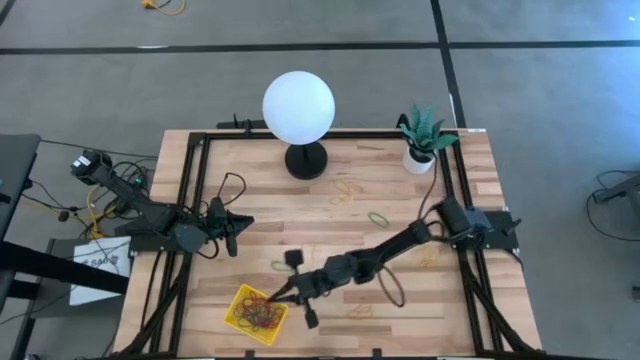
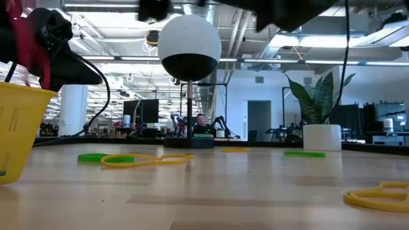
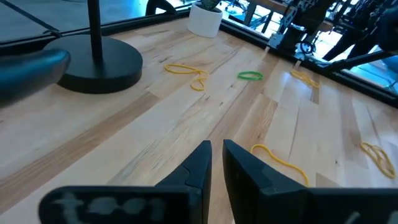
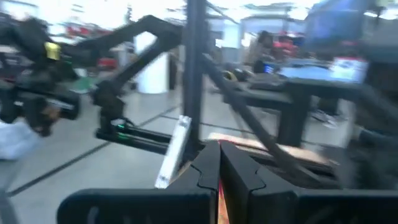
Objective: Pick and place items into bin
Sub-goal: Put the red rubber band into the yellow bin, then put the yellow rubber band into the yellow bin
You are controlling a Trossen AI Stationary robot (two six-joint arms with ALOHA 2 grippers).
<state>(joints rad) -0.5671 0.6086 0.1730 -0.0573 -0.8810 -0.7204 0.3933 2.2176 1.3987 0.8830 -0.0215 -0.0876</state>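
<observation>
The yellow bin (image 1: 255, 314) stands near the table's front edge, left of middle, with several red and green bands in it; its wall also shows in the low view (image 2: 18, 131). My right gripper (image 1: 284, 297) reaches over the bin's right rim and is shut on a red rubber band (image 2: 29, 45). My left gripper (image 1: 244, 222) hovers shut and empty at the table's left, above bare wood (image 3: 216, 158). Loose bands lie flat on the table: yellow ones (image 1: 345, 190), a green one (image 1: 378, 217), another green one (image 1: 280, 266) and a yellow one (image 1: 360, 312). My right gripper pinches the red band between its two fingers; a red sliver (image 4: 219, 190) shows between the fingertips. The fingers point level from the table's right side. The band hangs by the gripper above the bin's rim, clear of the table.
A lamp with a white globe (image 1: 298, 108) stands on its black base at the far middle, and a white plant pot (image 1: 420, 160) at the far right. A yellowish band (image 1: 430, 258) lies under the right arm. Black cables loop beside both arms.
</observation>
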